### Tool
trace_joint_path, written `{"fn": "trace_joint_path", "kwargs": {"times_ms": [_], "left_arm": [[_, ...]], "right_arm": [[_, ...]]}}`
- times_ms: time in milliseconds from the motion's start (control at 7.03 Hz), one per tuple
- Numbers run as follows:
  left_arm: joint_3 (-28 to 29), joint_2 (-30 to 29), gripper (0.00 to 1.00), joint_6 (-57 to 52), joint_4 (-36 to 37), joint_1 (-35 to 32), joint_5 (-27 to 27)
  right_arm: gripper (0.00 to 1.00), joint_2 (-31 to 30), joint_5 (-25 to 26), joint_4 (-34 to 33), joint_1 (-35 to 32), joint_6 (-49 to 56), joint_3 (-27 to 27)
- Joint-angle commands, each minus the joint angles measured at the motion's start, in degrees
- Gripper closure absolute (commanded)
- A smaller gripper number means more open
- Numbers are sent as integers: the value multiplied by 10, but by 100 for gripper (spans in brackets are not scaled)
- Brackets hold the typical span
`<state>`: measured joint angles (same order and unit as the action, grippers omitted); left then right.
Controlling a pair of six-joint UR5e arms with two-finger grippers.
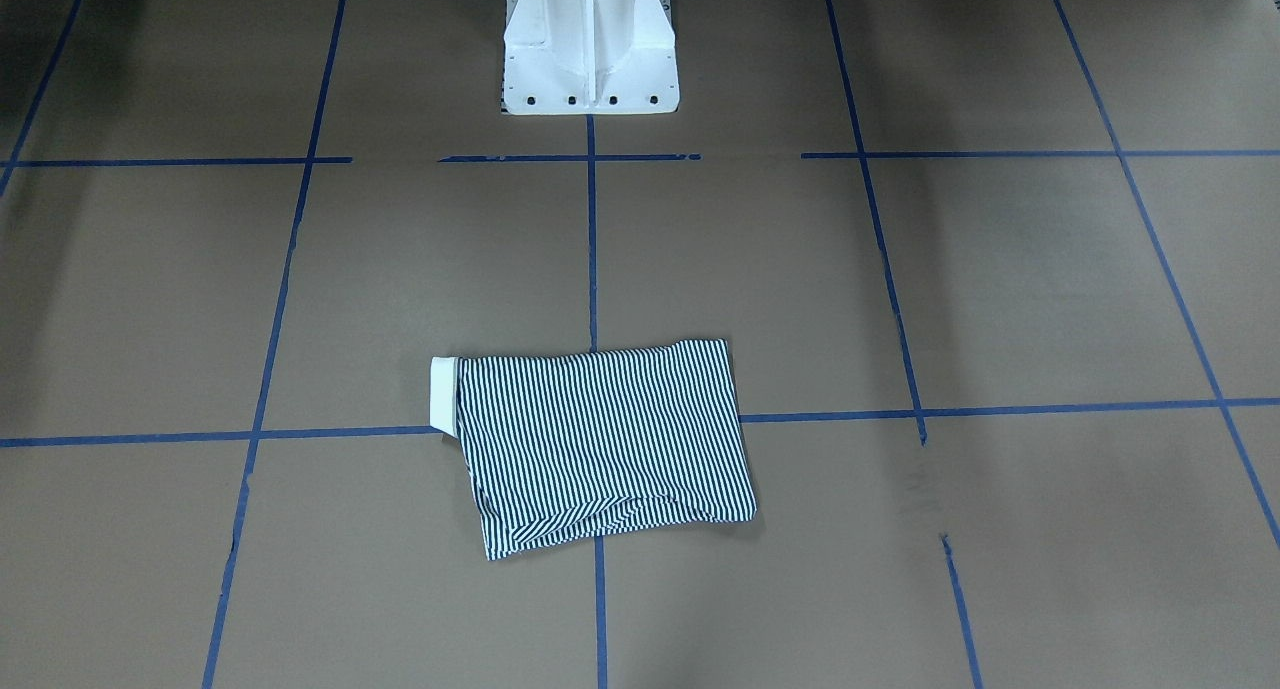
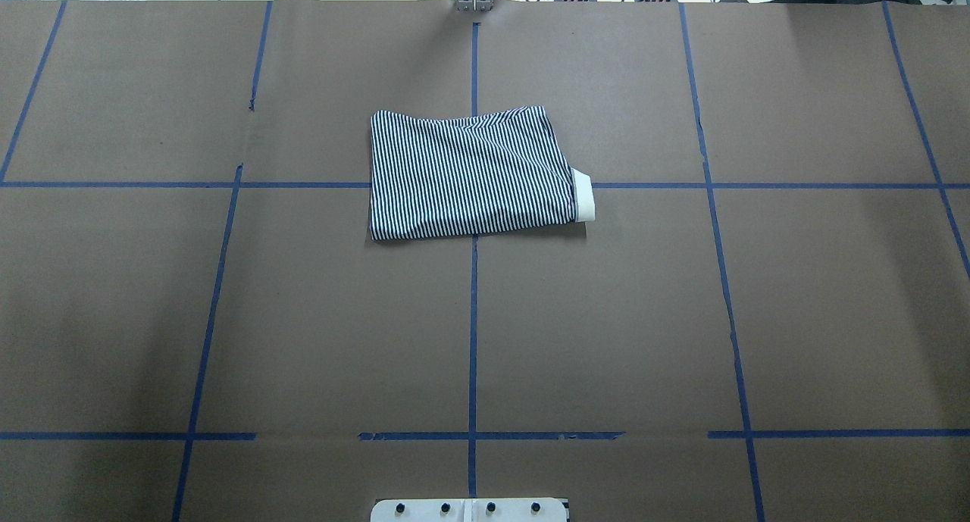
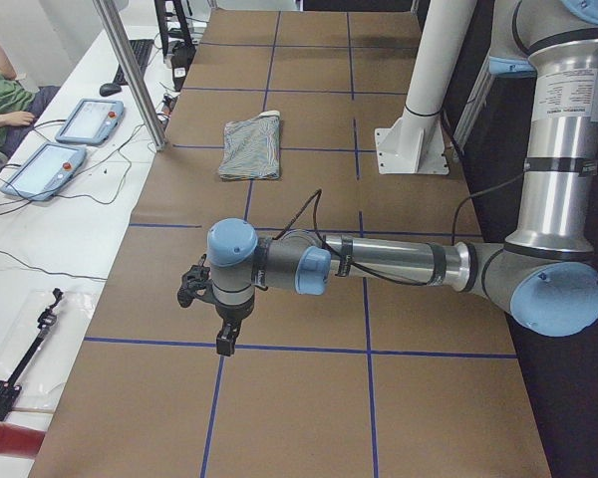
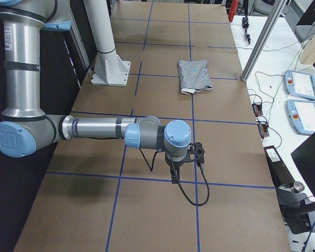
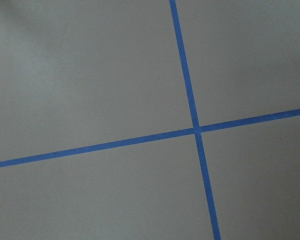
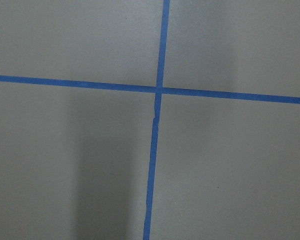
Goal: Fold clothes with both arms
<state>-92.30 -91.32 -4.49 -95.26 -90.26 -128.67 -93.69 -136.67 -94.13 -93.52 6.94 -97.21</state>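
Note:
The striped navy-and-white polo shirt (image 1: 600,444) lies folded into a compact rectangle on the brown table, and also shows in the overhead view (image 2: 470,173). Its cream collar (image 2: 583,195) sticks out at one end. Both arms are away from it. My left arm (image 3: 379,261) reaches out low over the table's left end, its gripper (image 3: 224,339) pointing down above bare table. My right arm (image 4: 100,128) does the same at the right end, with its gripper (image 4: 175,178) pointing down. I cannot tell whether either gripper is open or shut. Both wrist views show only table and blue tape.
The white pedestal base (image 1: 590,44) stands at the robot's side of the table. Blue tape lines (image 2: 473,317) grid the brown surface. Teach pendants (image 3: 50,164) and cables lie on the white bench beyond the far edge, where a seated person (image 3: 0,90) shows.

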Motion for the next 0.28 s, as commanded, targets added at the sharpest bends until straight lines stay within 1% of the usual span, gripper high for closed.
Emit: {"fn": "trace_joint_path", "kwargs": {"times_ms": [0, 142], "left_arm": [[2, 0, 0, 0, -8, 0, 0], [2, 0, 0, 0, -9, 0, 1]], "right_arm": [[0, 0, 0, 0, 0, 0, -1], [0, 0, 0, 0, 0, 0, -1]]}}
